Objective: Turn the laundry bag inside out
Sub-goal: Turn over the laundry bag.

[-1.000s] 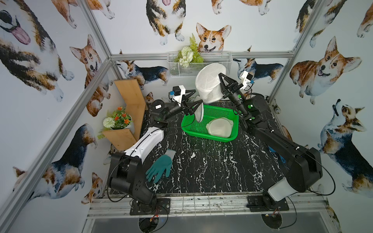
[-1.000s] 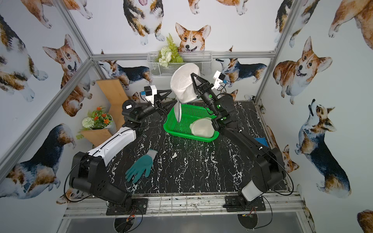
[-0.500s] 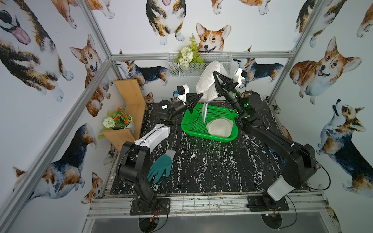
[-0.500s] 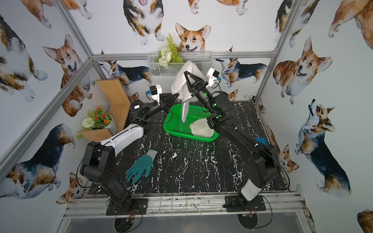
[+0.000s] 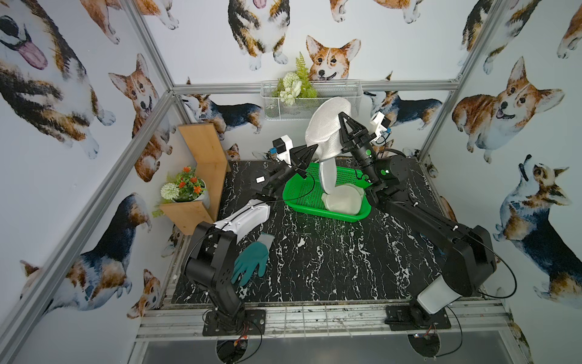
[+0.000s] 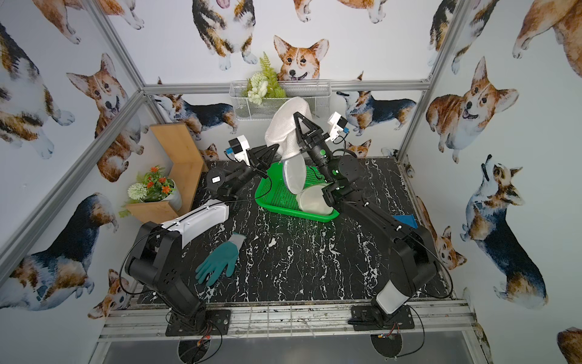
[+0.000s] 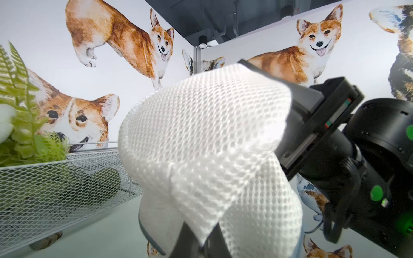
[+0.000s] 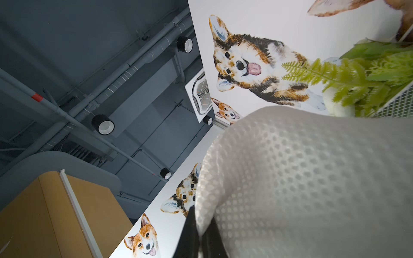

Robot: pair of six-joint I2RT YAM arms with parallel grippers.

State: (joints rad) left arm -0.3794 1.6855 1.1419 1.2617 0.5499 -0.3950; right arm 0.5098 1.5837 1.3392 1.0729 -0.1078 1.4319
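- Plant pot [image 5: 189, 193] sits on a wooden stand [image 5: 204, 151] at the table's [image 5: 330, 261] left edge. The stand's base is partly behind the left arm.
- Teal glove [image 5: 250, 260] lies flat on the table near the left arm's base. Its finger ends are cut off by the arm in a top view and show fully in another [image 6: 217, 261].
- Left claw [image 5: 312, 148] is raised over the back-left rim of the green basket [image 5: 294, 197], pressed together on a low fold of the laundry bag [image 5: 326, 127]. In the left wrist view the mesh [image 7: 201, 138] is pinched between the two dark fingers [image 7: 188, 239], and the fingertips are buried in cloth.
- The laundry bag is held up in the air over the back of the basket, in front of the wire basket [image 5: 352, 104] on the wall. A smooth lower flap hangs down into the green basket.
- A white pad [image 5: 345, 200] lies in the basket. Can't tell whether the flap joins it.
- Right claw [image 5: 341, 116] points up, pinching the bag's upper right side. In the right wrist view the mesh [image 8: 301, 178] fills the lower right of the frame and hides the fingertips [image 8: 192, 232].
- A blue thing [image 6: 404, 219] lies on the table, mostly hidden behind the right arm. Can't identify it.
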